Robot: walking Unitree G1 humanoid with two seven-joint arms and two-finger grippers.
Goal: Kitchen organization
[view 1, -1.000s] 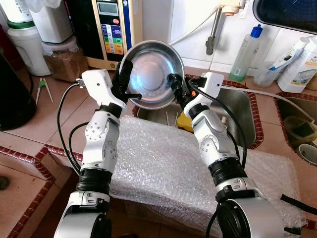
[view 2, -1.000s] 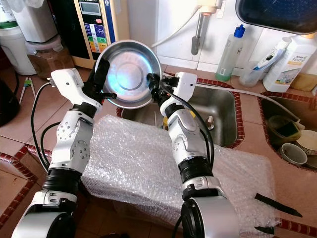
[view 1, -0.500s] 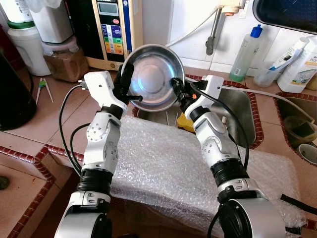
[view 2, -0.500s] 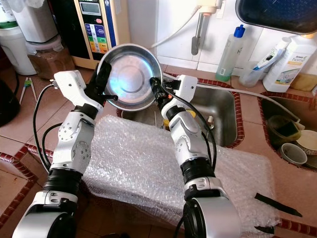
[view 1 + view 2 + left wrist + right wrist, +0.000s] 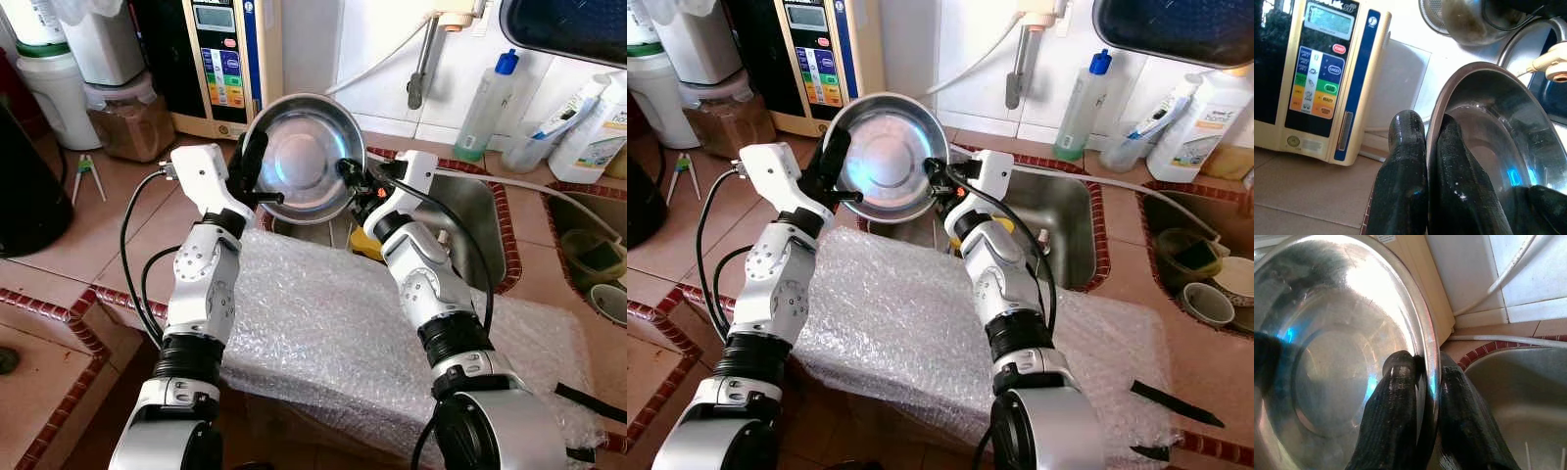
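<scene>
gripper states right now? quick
Left gripper: shut on the steel bowl, gripping its rim.
Right gripper: shut on the same bowl's opposite rim.

Steel bowl is up in the air, tipped on edge, shiny hollow facing the camera with a blue glint inside. Its rim is pinched on both sides, one black finger inside and one outside, above the sink's left end.
</scene>
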